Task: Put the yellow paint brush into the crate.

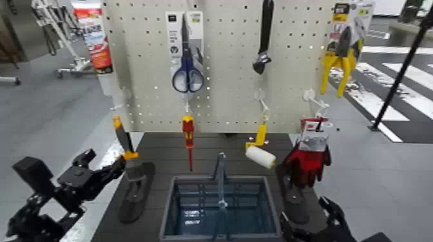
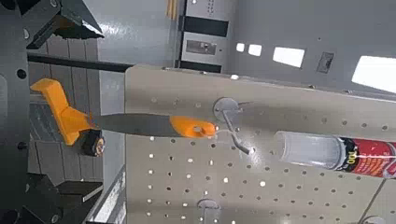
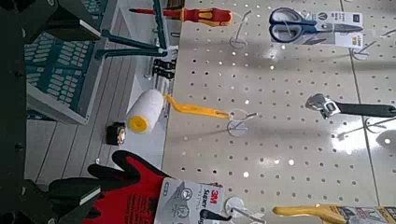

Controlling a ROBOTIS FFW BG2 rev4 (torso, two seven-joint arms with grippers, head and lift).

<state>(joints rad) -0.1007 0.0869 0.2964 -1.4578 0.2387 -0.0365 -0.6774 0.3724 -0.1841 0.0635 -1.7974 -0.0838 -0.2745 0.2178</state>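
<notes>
The yellow paint brush (image 1: 125, 149) hangs on the pegboard's lower left, orange-tipped handle up, yellow collar and grey bristles down. In the left wrist view the yellow paint brush (image 2: 131, 124) hangs from a hook by its orange tip. My left gripper (image 1: 118, 165) is open right beside the collar, and in its own view the left gripper (image 2: 58, 105) has one finger on each side of the collar, not closed on it. The blue-grey crate (image 1: 173, 204) with its upright handle bar sits on the dark table below the board. My right gripper (image 1: 317, 222) waits open at the table's near right corner.
On the pegboard hang a red-and-yellow screwdriver (image 1: 188, 138), a yellow-handled paint roller (image 1: 260, 154), red gloves (image 1: 308, 159), blue scissors (image 1: 187, 72), a wrench (image 1: 263, 38), yellow pliers (image 1: 341, 56) and a sealant tube (image 1: 94, 38). A black board foot (image 1: 136, 192) lies left of the crate.
</notes>
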